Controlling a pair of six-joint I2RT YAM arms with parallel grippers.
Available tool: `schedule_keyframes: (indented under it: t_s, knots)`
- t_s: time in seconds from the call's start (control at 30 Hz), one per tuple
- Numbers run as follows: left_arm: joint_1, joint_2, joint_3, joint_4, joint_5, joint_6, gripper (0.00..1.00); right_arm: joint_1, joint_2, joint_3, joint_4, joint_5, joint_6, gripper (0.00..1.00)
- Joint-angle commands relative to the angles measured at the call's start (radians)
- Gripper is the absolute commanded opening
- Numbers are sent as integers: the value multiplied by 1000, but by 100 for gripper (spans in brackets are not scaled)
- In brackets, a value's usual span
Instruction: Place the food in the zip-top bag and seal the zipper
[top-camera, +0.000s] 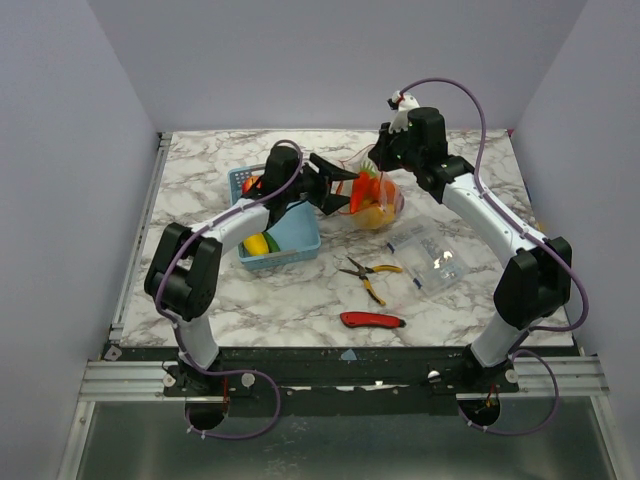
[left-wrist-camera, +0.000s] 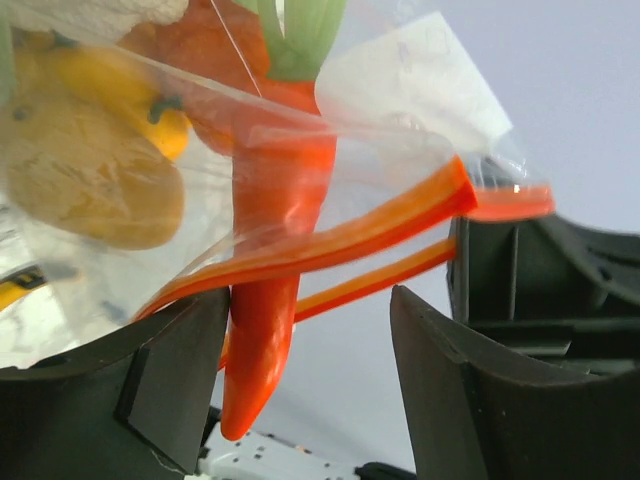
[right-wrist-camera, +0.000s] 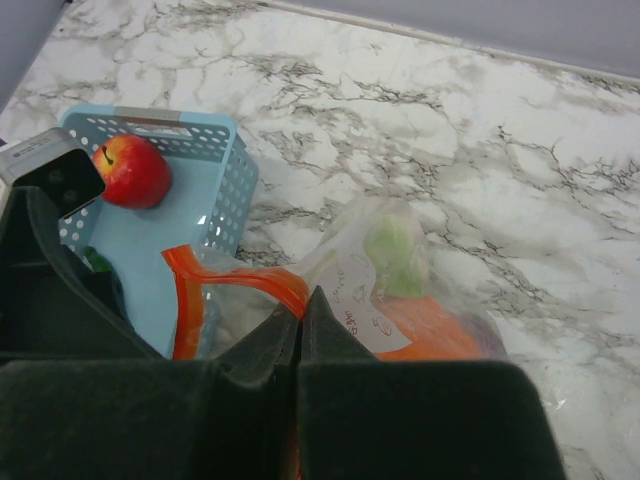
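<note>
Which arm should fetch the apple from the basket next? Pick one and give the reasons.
Left. The left hand is open, right beside the basket that holds the apple. The right hand is shut on the zip-top bag at its mouth, holding it up; letting go would probably drop it.

White marble table (top-camera: 250, 290) veined grey, light blue basket (right-wrist-camera: 236, 185), red apple (right-wrist-camera: 132, 171), orange-red zipper (left-wrist-camera: 330, 240)

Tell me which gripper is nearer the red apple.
Left. The left gripper is just right of the apple, beyond the basket; the right gripper is farther right, shut on the bag.
</note>
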Motion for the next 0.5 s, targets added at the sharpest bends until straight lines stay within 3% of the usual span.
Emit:
schedule_keyframes:
  t_s: [0.0, 0.1, 0.27, 0.4, 0.47]
  knots:
    - [-4, -156, -56, -83, -11, 201, 67, 8, -40, -4, 54, -19, 9, 1]
    - [-7, -219, -60, -218, -16, 389, 67, 8, -35, 0, 50, -18, 15, 1]
    - [-3, -306, -20, -485, -148, 721, 62, 10, -29, 11, 31, -10, 26, 1]
    - [-2, -276, 40, -569, -152, 839, 49, 9, -21, 22, 14, -27, 51, 1]
    - [-3, -240, 78, -572, -117, 857, 48, 10, -13, 30, 1, -40, 62, 1]
